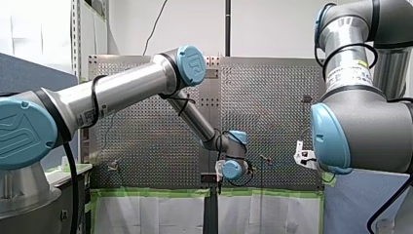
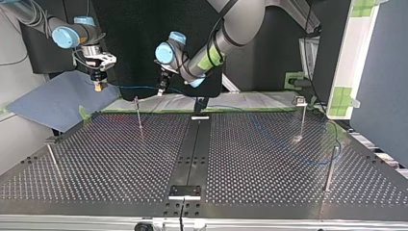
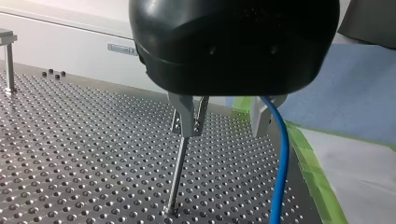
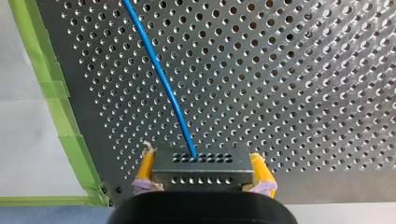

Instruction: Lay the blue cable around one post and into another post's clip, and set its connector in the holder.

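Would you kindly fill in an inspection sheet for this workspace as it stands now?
Surface: perforated table, metal, with a dark centre strip.
Job's things: connector held off the table; clip-topped post ahead of my left gripper; further posts upright; holder not identified.
Clutter: nothing seen.
Grippers: right gripper shut on the connector, yellow pads on both sides; left gripper at the table's far edge in the top view, its grip hidden.
Cables: blue cable leaves the connector, runs across to the left gripper and comes out beneath it; the rest lies looped on the table at the top view's right.
Surroundings: green tape along the table's edge; blue sheet beside it.
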Available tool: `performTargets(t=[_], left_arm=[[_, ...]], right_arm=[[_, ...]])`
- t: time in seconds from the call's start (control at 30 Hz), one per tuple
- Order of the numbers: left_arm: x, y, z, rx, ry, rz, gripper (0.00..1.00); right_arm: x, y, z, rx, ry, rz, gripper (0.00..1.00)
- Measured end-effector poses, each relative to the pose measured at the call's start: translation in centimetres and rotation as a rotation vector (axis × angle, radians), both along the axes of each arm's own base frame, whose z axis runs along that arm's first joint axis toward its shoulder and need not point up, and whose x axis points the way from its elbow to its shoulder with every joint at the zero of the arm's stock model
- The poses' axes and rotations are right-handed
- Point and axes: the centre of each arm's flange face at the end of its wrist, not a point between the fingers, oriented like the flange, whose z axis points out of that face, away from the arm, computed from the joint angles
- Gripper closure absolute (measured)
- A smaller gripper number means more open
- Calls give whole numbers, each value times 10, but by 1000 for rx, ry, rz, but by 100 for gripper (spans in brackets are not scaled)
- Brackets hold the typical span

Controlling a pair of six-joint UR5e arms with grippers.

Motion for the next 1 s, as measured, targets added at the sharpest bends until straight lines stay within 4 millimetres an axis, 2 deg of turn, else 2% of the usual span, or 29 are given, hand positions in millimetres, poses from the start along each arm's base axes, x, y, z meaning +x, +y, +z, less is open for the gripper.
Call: performTargets(t=[0.07,0.1,0.17,0.3,0.33,0.43,0.5,0.53,0.7,0.83,1.0], left_arm=[[0,0,0,1,0,-1,52],[-1,-1,0,1,-1,-2,52],[-1,-1,0,2,-1,-3,66],[-2,-2,0,3,-1,-11,73],[-2,-2,0,3,-1,-12,84],[-3,-3,0,4,-2,-17,91],[-4,-4,0,6,-2,-23,91],[-4,-4,0,6,-2,-26,95],[-5,-5,0,7,-2,-39,95],[-5,-7,0,14,-5,-53,100],[-10,-12,0,21,-12,-91,100]], right_arm=[[0,0,0,0,0,0,100],[0,0,0,0,0,0,100],[0,0,0,0,0,0,100],[0,0,0,0,0,0,100],[0,0,0,0,0,0,100],[0,0,0,0,0,0,100],[0,0,0,0,0,0,100],[0,0,0,0,0,0,100],[0,0,0,-1,0,0,100],[0,0,0,2,-6,-3,100],[-2,-1,0,9,-22,-12,100]])
